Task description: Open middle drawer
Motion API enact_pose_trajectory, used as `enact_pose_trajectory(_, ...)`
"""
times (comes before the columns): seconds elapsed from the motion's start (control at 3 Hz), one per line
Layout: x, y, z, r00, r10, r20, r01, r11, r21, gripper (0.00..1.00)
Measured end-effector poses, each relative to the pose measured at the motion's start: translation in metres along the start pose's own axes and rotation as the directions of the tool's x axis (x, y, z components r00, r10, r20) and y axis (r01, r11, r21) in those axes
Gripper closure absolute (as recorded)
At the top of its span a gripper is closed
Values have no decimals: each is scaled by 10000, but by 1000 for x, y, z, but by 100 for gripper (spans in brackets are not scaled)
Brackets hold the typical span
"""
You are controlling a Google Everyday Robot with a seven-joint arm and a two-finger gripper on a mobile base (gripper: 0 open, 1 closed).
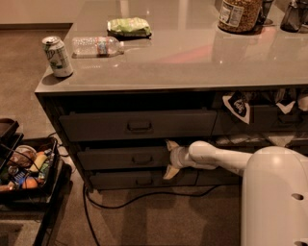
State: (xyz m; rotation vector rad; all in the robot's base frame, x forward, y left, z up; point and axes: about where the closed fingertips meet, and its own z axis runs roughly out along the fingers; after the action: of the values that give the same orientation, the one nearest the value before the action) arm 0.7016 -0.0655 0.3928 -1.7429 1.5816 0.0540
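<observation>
Below the worktop (192, 62), pincer (169, 159) sits spread at the right end of the middle drawer (115, 159), off its loop handle (143, 159). I'd centre on that handle, close, then pull straight outward.

Counter (192, 62): one.
- On it: one can (57, 56), one bottle (96, 46) lying flat, one green packet (129, 26), one jar (239, 14).

Drawers in the left stack: three.
- These are the top drawer (96, 126), middle drawer (110, 158) and bottom drawer (115, 181).
- Loop handles: three, one per front.

Arm (216, 156): one.

Gripper (169, 158): one, at the right end of the middle drawer's front. It has two fingers, spread apart, one above and one below.

Floor:
- One cable (144, 198).
- One crate (57, 166) at left, holding mixed items too jumbled to count.
</observation>
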Motion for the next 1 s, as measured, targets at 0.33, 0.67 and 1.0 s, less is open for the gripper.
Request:
enact_pose_trajectory(0.33, 0, 0, 0, 10000, 0, 1, 0, 10000, -1, 0)
enact_pose_trajectory(0.67, 0, 0, 0, 10000, 0, 1, 0, 10000, -1, 14)
enact_pose_trajectory(1.0, 0, 0, 0, 10000, 0, 3, 0, 10000, -3, 30)
